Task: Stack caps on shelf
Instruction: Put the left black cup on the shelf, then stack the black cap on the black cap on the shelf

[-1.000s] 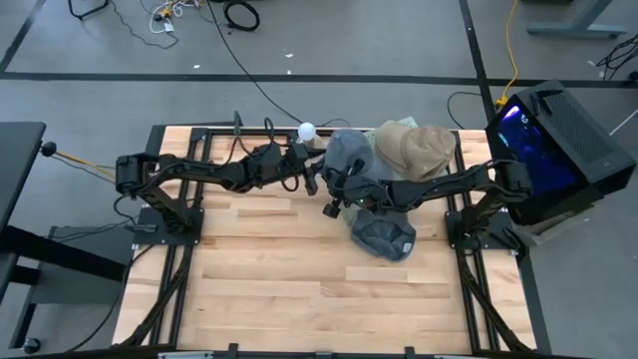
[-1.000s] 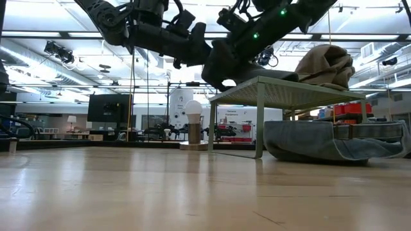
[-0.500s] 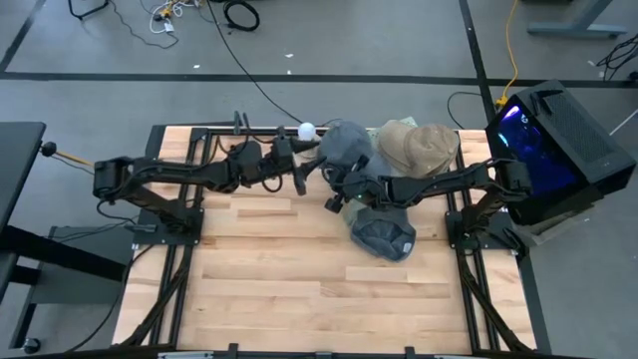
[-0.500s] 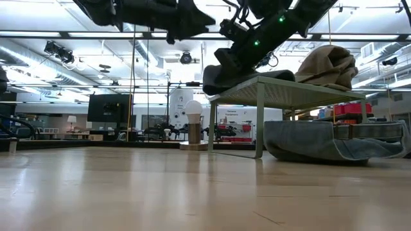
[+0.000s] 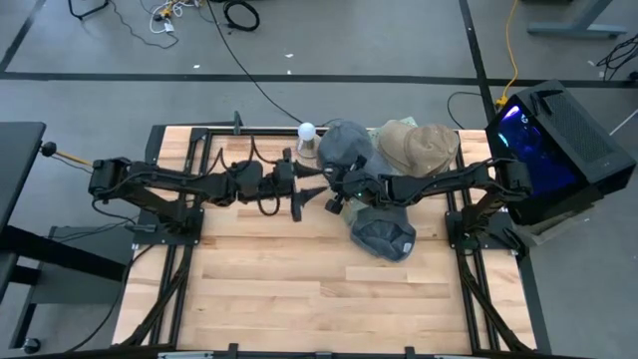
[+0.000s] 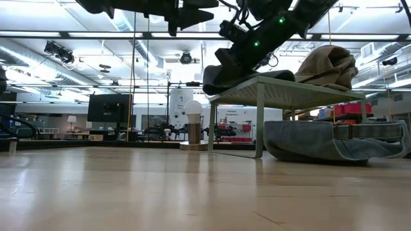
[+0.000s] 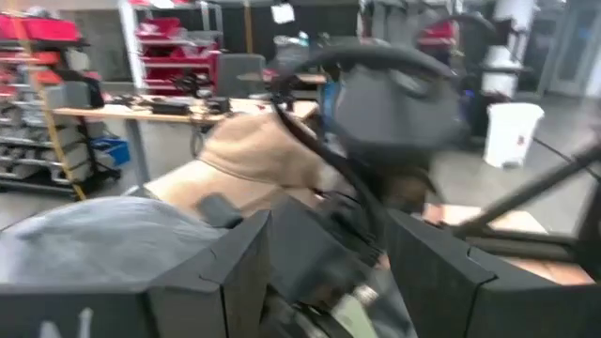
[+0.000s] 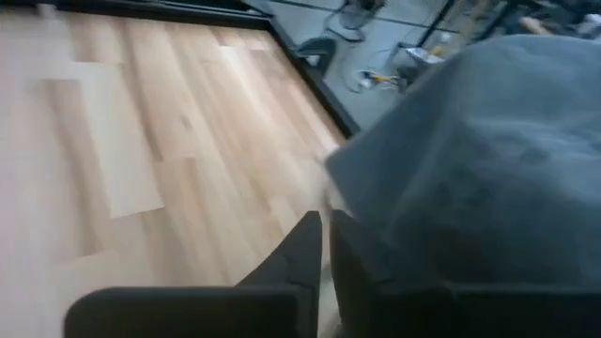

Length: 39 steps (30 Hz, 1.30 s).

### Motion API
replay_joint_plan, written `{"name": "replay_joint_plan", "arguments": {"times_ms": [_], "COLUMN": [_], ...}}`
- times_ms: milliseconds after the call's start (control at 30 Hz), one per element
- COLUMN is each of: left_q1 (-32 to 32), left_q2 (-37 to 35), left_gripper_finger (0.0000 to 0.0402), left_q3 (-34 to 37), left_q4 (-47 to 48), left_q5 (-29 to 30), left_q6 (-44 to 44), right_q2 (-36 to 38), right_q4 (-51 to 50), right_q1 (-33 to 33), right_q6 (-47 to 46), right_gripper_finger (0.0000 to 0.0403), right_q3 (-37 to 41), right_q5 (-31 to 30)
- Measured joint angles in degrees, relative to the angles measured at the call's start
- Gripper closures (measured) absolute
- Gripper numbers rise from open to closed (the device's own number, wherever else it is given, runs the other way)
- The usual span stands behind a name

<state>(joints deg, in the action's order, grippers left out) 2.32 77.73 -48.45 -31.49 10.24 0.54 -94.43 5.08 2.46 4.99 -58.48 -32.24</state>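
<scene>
High view: we find the left hand point(image 5: 305, 191) empty with its fingers spread, just short of the right hand point(image 5: 335, 198), which sits at the near edge of a slate-grey cap point(image 5: 346, 146). Tan caps point(image 5: 419, 146) are piled just beyond that hand; another grey cap point(image 5: 384, 235) lies on the worktop point(image 5: 299, 289) beside it, not yet stacked.

Low view: the grey cap point(image 6: 247, 75) rests flat on the green shelf point(image 6: 282, 93), tan caps point(image 6: 327, 65) heaped behind.

Left wrist view: fingers point(image 7: 235, 272) apart, nothing between.

Right wrist view: fingers point(image 8: 305, 253) nearly together; whether they pinch the soft, rumpled cap fabric point(image 8: 470, 178), we cannot tell.
</scene>
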Motion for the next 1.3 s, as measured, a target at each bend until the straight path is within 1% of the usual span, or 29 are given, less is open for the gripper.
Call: {"name": "replay_joint_plan", "arguments": {"times_ms": [100, 267, 300, 367, 533, 667, 767, 867, 1033, 1100, 1167, 1233, 1300], "left_q1": [-1.84, -4.71, -5.46, -6.92, -10.68, -14.03, -16.79, -20.07, -24.52, -25.57, -26.24, -26.5, -26.5], "left_q2": [-0.46, -0.64, -0.63, -0.66, -0.64, 0.5, 2.5, 5.17, 11.74, 15.14, 18.98, 23.0, 27.3], "left_gripper_finger": [0.0191, 0.0191, 0.0191, 0.0191, 0.0191, 0.0191, 0.0191, 0.0196, 0.0211, 0.0218, 0.0224, 0.0229, 0.0232], "left_q3": [0.0, 0.0, 0.0, 0.0, 0.0, -0.04, 0.0, -0.03, -0.59, -2.51, -5.47, -9.47, -14.54], "left_q4": [2.14, 4.63, 4.53, 4.6, 7.02, 7.89, 7.85, 5.84, 0.23, 0.15, 0.16, 1.29, 4.46], "left_q5": [-0.09, 0.06, 0.05, 0.04, 1.83, 2.67, 3.21, 6.62, 13.74, 15.54, 16.09, 15.93, 16.05], "left_q6": [-1.18, -1.12, -1.14, -1.16, -1.21, -1.19, -1.17, -1.56, -5.3, -6.3, -7.94, -11.27, -14.45], "right_q2": [0.0, 1.33, 1.93, 3.16, 6.55, 8.89, 10.54, 12.88, 18.49, 21.11, 23.67, 25.51, 27.48], "right_q4": [-0.01, -0.83, -1.12, -1.06, -2.23, -4.21, -6.05, -7.88, -8.17, -8.22, -7.55, -5.61, -2.36], "right_q1": [0.0, -0.41, -0.86, -2.27, -7.67, -12.98, -16.62, -19.72, -24.51, -26.43, -28.23, -29.82, -31.31], "right_q6": [0.21, 0.05, 0.04, 0.26, 2.1, 1.9, 2.12, -0.16, -4.83, -6.84, -8.82, -9.19, -7.66], "right_gripper_finger": [0.0368, 0.0349, 0.0345, 0.0338, 0.0323, 0.0321, 0.0321, 0.0321, 0.0321, 0.0321, 0.0321, 0.0321, 0.0321], "right_q3": [-0.01, -0.02, 0.0, -0.01, -0.02, -0.02, -0.04, 0.51, 5.14, 7.59, 10.14, 12.4, 14.58], "right_q5": [4.5, 16.09, 16.79, 16.63, 13.19, 13.24, 15.83, 16.58, 12.56, 11.24, 9.84, 8.25, 6.48]}}
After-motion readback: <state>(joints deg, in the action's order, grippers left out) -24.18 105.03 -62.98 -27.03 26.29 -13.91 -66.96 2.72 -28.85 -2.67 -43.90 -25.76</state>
